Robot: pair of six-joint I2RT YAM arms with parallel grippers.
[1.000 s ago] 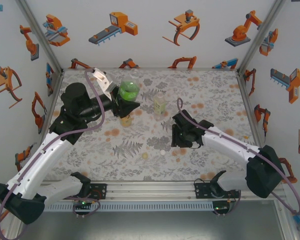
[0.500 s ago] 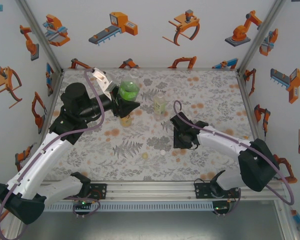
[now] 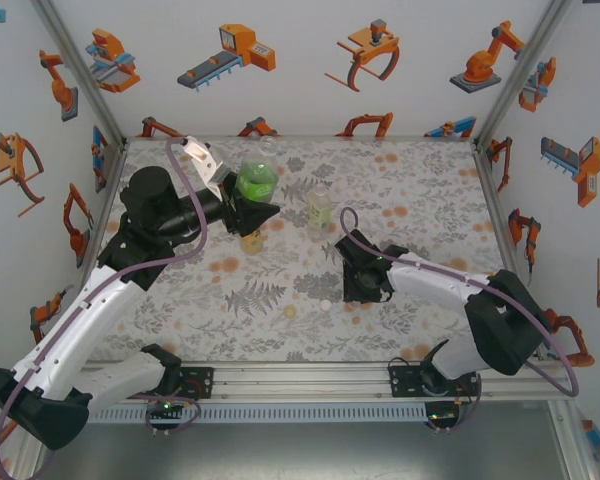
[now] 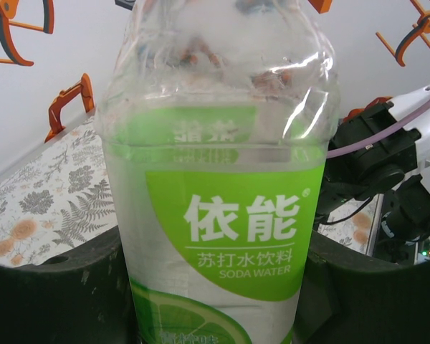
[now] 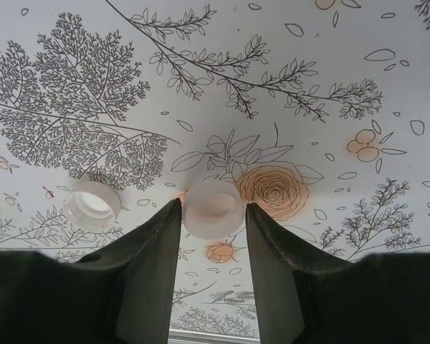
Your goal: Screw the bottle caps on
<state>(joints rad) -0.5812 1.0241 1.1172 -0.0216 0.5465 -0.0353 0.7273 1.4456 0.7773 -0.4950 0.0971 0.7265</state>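
The right pincer (image 5: 213,209) is down on the counter (image 5: 330,86), its tips still open on either side of the white cap (image 5: 213,204). A second, clearer cap (image 5: 92,206) lies near the white cap. The left pincer (image 4: 215,287) is clamped around the green soda water bottle (image 4: 222,215), well apart from the white cap. A hold on the white cap from here would be shallow, at the very tips. On lifting, the smooth cap could squirt out or tilt, and a tilted cap would likely cross-thread on the bottle's neck.
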